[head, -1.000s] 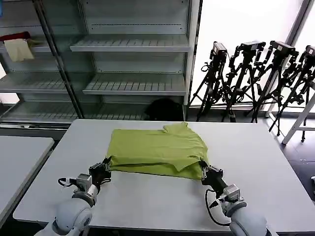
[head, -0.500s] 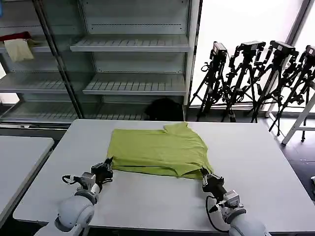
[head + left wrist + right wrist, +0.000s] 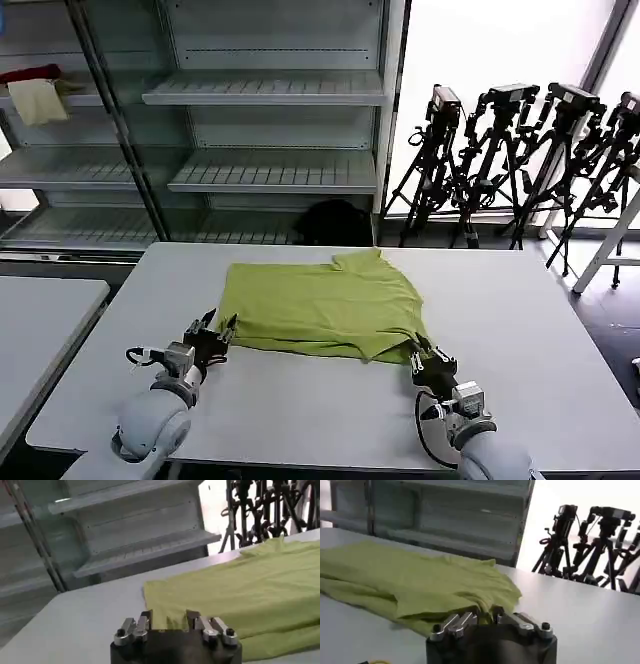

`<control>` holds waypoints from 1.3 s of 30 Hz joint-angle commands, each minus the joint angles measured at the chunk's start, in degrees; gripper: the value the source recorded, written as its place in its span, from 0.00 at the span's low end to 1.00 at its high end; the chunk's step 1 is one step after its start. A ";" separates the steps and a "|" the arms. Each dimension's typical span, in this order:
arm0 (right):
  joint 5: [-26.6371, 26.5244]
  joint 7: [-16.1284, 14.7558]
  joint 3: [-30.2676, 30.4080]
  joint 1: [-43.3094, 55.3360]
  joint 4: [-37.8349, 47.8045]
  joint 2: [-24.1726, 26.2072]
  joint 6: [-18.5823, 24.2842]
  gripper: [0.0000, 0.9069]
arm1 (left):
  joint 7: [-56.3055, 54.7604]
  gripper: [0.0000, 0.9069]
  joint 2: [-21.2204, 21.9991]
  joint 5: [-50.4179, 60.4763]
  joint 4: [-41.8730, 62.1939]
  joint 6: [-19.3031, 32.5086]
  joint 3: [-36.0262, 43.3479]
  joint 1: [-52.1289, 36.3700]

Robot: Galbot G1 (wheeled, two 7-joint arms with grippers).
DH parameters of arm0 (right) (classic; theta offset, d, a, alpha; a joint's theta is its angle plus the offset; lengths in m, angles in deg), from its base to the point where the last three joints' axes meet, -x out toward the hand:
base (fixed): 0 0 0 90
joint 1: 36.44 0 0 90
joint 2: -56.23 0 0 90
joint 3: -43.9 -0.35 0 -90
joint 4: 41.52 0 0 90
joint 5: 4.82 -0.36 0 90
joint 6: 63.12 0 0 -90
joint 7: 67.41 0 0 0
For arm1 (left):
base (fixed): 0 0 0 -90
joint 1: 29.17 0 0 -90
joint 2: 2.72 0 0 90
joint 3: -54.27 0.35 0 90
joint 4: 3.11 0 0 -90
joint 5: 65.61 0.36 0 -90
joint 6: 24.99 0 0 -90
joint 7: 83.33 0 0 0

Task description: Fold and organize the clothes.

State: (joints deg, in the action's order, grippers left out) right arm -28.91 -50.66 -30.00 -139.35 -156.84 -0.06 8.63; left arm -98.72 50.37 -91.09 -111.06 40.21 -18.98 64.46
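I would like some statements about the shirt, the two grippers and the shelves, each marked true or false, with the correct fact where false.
1. The lime T-shirt lies folded on the grey table. True.
2. The left gripper is shut on the shirt. False: it is open, just beside the shirt's near left corner.
3. The right gripper is at the shirt's near right corner. True.
4. The shirt hangs over the table's edge. False: it lies wholly on the tabletop.
5. A cream cloth and a red cloth lie on a shelf. True.
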 commanded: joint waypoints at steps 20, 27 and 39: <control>-5.57 -2.03 -8.12 -11.82 -5.98 2.28 -0.77 1.00 | -1.29 1.00 1.34 -13.04 -10.95 -4.33 -5.92 9.77; -5.05 -2.45 -3.59 -6.21 -2.45 0.99 -1.52 0.96 | -1.31 1.00 1.63 -14.15 -6.94 -3.32 -5.46 7.08; -2.42 -2.70 1.03 -1.76 1.17 -1.07 -1.72 0.83 | -1.00 0.96 2.03 -14.39 -4.31 -2.32 -5.09 6.44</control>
State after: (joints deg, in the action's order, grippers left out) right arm -32.00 -53.21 -31.20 -143.48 -157.45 -0.62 6.97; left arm -99.86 52.21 -104.32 -117.10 37.44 -24.00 71.56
